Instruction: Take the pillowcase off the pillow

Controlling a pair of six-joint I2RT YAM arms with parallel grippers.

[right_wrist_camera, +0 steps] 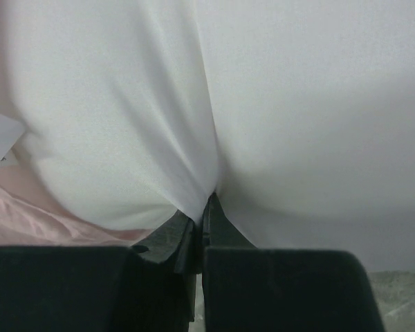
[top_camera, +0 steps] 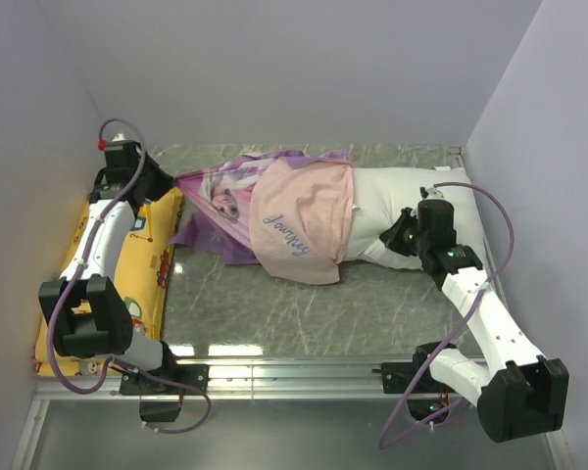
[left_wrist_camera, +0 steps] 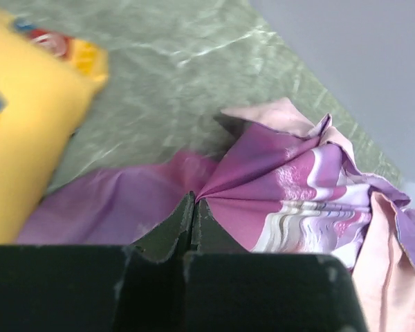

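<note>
1. Fingers (left_wrist_camera: pixel 171 232) of the left gripper (left_wrist_camera: pixel 194 202) are clamped on a pinch of the pillowcase (left_wrist_camera: pixel 277 173), at its purple closed end near the far left corner.
2. The right gripper (right_wrist_camera: pixel 206 207) is likewise closed, biting a fold of the pillow (right_wrist_camera: pixel 277 104) on its bare end near the right edge.
3. The case covers only the pillow's left part, with its printed side turned outward. The rest of the pillow lies bare toward the far right corner.
4. The case looks thin, limp and light, and it should slide off readily. The pillow is plump and soft, so a small pinch may slip.
5. Best holds are probably the case's closed end and the pillow's bare end, pulled apart.
6. A cushion (top_camera: pixel 147 257) lies along the left edge, just beside the case.
</note>
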